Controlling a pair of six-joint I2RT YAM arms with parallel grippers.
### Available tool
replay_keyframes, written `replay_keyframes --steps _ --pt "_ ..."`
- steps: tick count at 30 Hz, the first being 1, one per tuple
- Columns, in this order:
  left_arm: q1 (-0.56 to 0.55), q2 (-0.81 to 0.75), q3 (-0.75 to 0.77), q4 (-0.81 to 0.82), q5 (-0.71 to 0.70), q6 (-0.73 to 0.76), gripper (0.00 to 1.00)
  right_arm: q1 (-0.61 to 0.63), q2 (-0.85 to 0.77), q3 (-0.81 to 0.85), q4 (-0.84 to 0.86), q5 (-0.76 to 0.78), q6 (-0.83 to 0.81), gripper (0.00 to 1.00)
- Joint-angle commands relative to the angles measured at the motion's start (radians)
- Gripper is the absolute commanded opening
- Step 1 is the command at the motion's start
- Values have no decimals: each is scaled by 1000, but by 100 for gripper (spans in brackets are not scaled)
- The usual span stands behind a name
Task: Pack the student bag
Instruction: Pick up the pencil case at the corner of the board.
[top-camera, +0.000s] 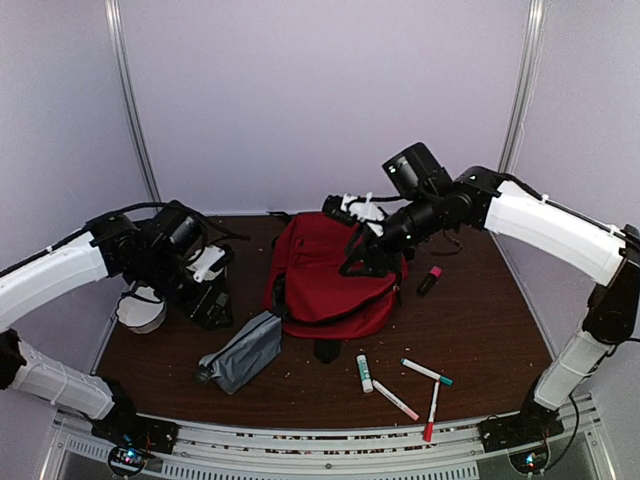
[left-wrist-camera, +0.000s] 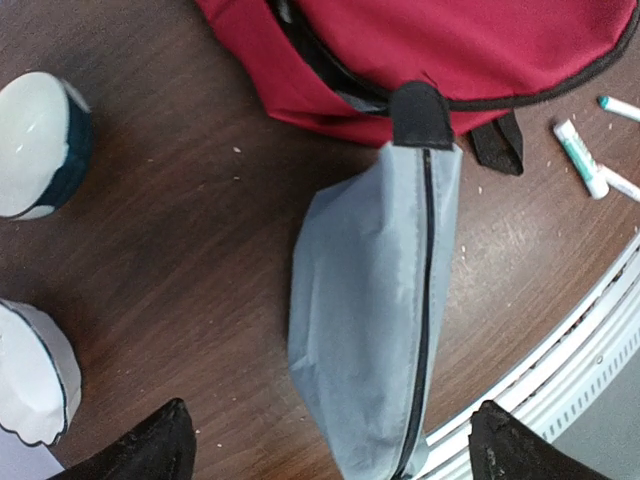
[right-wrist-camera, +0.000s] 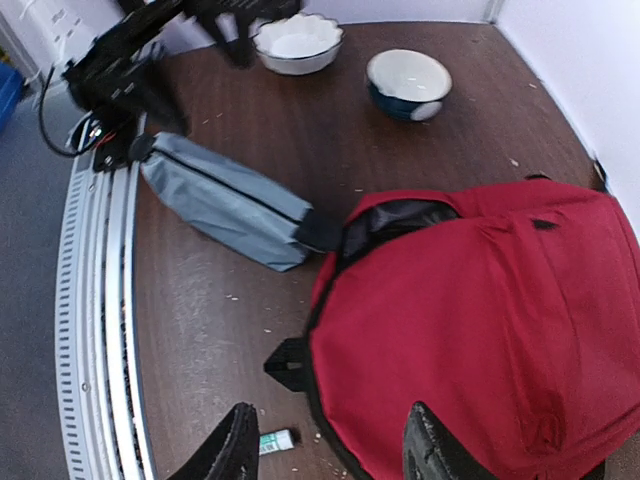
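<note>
- My left arm rises from its base at the near left corner, elbow bent. The white forearm runs in toward the middle and the wrist tips down over the tabletop (top-camera: 480, 320).
- My left gripper (left-wrist-camera: 330, 450) hangs left of the student bag (top-camera: 330, 275) with its fingers (left-wrist-camera: 150, 445) spread wide and nothing between them. The grey pouch (left-wrist-camera: 370, 300) lies on the wood under it.
- My right arm climbs from the near right corner to an elbow at the right edge. From there the forearm slants back toward the centre and the wrist tilts down over the top of the bag.
- My right gripper (right-wrist-camera: 330, 450) is partly open, one finger above red fabric and the other above bare wood. Whether a fingertip brushes the cloth, I cannot tell from these angles.
- The student bag lies flat at mid-table, its front up and its black-trimmed opening facing the pouch.
- The pouch's black tab end touches the bag's lower left edge, and the pouch runs from there toward the near rail.
- Two bowls (right-wrist-camera: 297, 40) (right-wrist-camera: 408, 82) stand at the left side, well apart from the bag.
- A glue stick (top-camera: 364, 372) and three pens (top-camera: 426, 372) lie loose in front of the bag. A pink marker (top-camera: 428, 280) lies to its right.
</note>
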Motion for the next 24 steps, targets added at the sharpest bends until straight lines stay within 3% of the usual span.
replay_keyframes --steps 1,6,8,10,14,19,24 --pt "-116 122 59 32 -86 35 98 -151 -41 -62 62 -146 86 49" --pt "-225 170 100 62 -505 7 98 -221 -59 -108 98 -219 112 50" --pt "-226 125 101 111 -540 12 98 -225 -63 -118 100 -220 106 50" --pt "-226 51 71 213 -517 15 98 -226 -67 -125 102 -229 103 50" --pt "-227 9 20 349 -311 51 98 -227 -71 -132 104 -230 95 50" --pt "-227 174 107 182 -161 30 88 -228 -68 -146 108 -239 92 49" --pt "-226 287 125 74 -124 -11 88 -229 -65 -150 106 -244 87 49"
